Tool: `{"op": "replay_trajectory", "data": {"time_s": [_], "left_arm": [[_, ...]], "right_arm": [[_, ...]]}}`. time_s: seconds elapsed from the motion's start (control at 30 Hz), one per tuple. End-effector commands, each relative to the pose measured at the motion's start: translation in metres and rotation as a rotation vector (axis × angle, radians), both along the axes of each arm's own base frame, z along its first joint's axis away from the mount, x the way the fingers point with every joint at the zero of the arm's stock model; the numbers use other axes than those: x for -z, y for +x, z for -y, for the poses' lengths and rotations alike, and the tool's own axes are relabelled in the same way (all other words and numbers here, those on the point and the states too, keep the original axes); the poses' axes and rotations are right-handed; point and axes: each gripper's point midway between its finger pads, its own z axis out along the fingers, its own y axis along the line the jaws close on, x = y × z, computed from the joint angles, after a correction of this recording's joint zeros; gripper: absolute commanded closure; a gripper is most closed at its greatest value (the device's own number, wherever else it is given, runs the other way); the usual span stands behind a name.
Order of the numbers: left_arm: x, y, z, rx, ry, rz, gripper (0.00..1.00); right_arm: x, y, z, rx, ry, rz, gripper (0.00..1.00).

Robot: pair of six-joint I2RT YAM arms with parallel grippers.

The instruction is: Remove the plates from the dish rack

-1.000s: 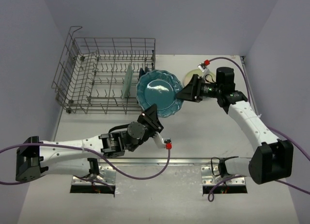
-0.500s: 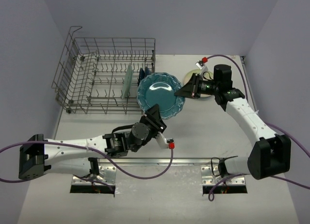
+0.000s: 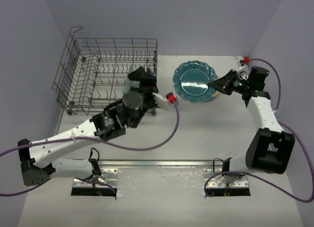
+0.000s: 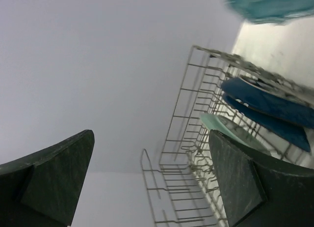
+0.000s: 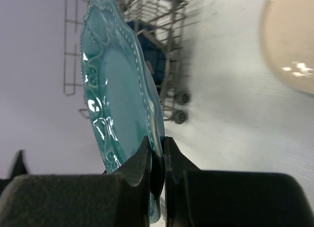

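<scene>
The teal scalloped plate (image 3: 195,82) hangs tilted over the back right of the table, with my right gripper (image 3: 214,84) shut on its right rim. The right wrist view shows both fingers pinching that rim (image 5: 157,153) of the teal plate (image 5: 115,89). My left gripper (image 3: 143,73) stands wide open at the right end of the dish rack (image 3: 98,74), holding nothing. In the left wrist view, its fingers (image 4: 245,183) frame the rack's wires (image 4: 181,119); two dark blue plates (image 4: 267,101) and a pale green plate (image 4: 230,131) stand upright in the tines.
A cream plate (image 5: 292,40) lies flat on the table at the back right, mostly hidden under the teal plate in the top view. The rack has tall wire sides and small wheels (image 5: 179,116). Purple cables trail from both arms.
The left gripper opened, let go of the teal plate and moved back to the rack's right end. The right gripper closed on the plate's rim and carried it right.
</scene>
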Motion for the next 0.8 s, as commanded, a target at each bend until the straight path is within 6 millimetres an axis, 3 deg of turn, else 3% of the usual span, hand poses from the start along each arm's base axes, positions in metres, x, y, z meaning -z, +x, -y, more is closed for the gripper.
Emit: {"op": "replay_trajectory", "data": {"time_s": [0.0, 0.1, 0.23, 0.3, 0.5, 0.6, 0.77], "left_arm": [[-0.071, 0.022, -0.05, -0.201, -0.466, -0.153, 0.0], [-0.067, 0.033, -0.064, -0.297, -0.668, -0.257, 0.01], [-0.042, 0.043, -0.083, -0.337, -0.805, -0.394, 0.01], [-0.031, 0.055, -0.106, -0.402, -0.85, -0.41, 0.01], [-0.017, 0.058, -0.122, -0.442, -0.909, -0.436, 0.02], [-0.015, 0.061, -0.129, -0.46, -0.92, -0.432, 0.02], [0.001, 0.065, -0.132, -0.487, -0.921, -0.458, 0.01]], "right_arm": [[-0.025, 0.03, 0.03, 0.022, -0.027, 0.129, 1.0], [-0.011, 0.053, 0.061, 0.11, -0.036, 0.089, 1.0], [0.012, 0.081, 0.086, 0.203, -0.084, 0.044, 1.0], [0.026, 0.094, 0.095, 0.233, -0.099, 0.017, 1.0], [0.055, 0.119, 0.111, 0.278, -0.119, -0.032, 1.0], [0.058, 0.129, 0.115, 0.284, -0.124, -0.025, 1.0], [0.089, 0.138, 0.12, 0.303, -0.117, -0.071, 1.0]]}}
